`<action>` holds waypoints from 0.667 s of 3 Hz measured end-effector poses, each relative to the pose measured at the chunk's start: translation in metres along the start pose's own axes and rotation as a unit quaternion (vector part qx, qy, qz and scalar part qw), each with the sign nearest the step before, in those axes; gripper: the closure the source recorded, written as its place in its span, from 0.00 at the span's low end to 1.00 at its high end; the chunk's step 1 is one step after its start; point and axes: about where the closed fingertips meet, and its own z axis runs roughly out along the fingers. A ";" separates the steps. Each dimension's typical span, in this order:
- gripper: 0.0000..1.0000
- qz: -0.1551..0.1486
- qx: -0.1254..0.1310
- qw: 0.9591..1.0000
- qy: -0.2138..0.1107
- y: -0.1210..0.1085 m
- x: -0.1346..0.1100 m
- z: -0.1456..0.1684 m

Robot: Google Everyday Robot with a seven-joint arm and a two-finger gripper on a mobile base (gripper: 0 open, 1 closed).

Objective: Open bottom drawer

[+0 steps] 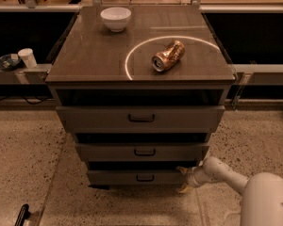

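Speckled floor point(28, 145) all round, dark shelving behind. At centre, cabinet point(94, 55) with three stacked drawers. On top: white bowl point(115, 19) at back left, dented can point(168, 56) lying on its side inside a ring of light point(128, 62). Lowest, just above the floor: bottom drawer point(113, 177), narrowest front, small dark handle point(145, 177) at centre, dark gap above. From lower right, white arm point(221, 173) ending in gripper point(181, 179) at that drawer's right end. Jaws apart: one tan fingertip point(180, 169) by the front's upper right corner, the other lower, near the floor. Cannot tell whether either touches. Sits well right of the handle. On left shelf: white cup point(27, 57) beside a dark dish point(7, 61).
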 end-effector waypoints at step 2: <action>0.47 0.003 -0.013 1.000 0.001 0.010 0.001 -0.013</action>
